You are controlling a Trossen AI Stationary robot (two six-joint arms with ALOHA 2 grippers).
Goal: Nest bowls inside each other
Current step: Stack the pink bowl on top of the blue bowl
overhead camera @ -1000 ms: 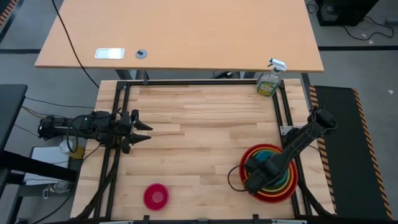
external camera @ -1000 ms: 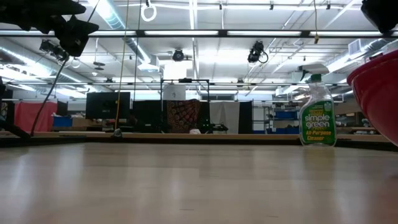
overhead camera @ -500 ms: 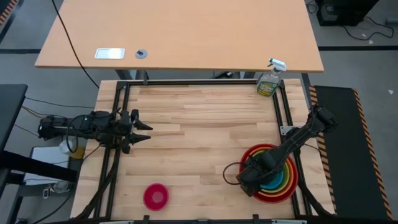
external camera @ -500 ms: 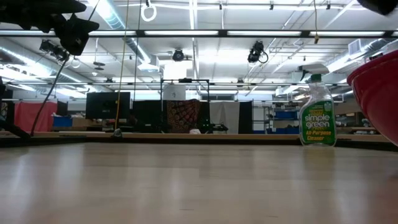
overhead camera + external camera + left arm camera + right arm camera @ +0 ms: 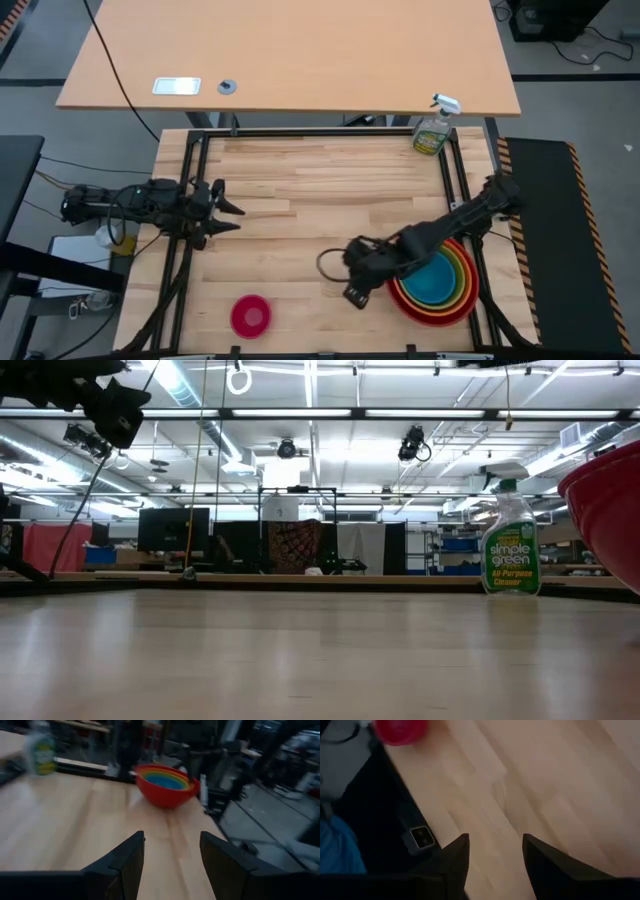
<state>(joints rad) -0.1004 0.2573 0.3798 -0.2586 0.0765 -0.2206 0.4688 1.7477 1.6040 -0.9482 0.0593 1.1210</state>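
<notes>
Five bowls sit nested (image 5: 436,283) at the near right of the table: red outermost, then orange, yellow, green and blue innermost; the stack rests on the red bowl's base (image 5: 166,782). The small pink bowl (image 5: 250,315) stands alone near the front edge, left of centre, and shows in the right wrist view too (image 5: 400,730). My right gripper (image 5: 355,285) hangs open above bare wood, just left of the stack, pointing down (image 5: 495,865). At the table's left edge my left gripper (image 5: 236,218) is open and level, with nothing between its fingers (image 5: 170,855).
A green spray bottle (image 5: 432,130) stands at the far right corner, also in the low view (image 5: 509,540). A black metal frame (image 5: 190,170) borders the table. Bare wood lies between the pink bowl and the stack. A second table (image 5: 290,60) stands beyond the far edge.
My right gripper has risen off the bowl stack and swung toward the table's left edge, turning as it went. It now hangs over bare wood. The blue bowl inside the stack shows uncovered; the stack has stayed in place.
</notes>
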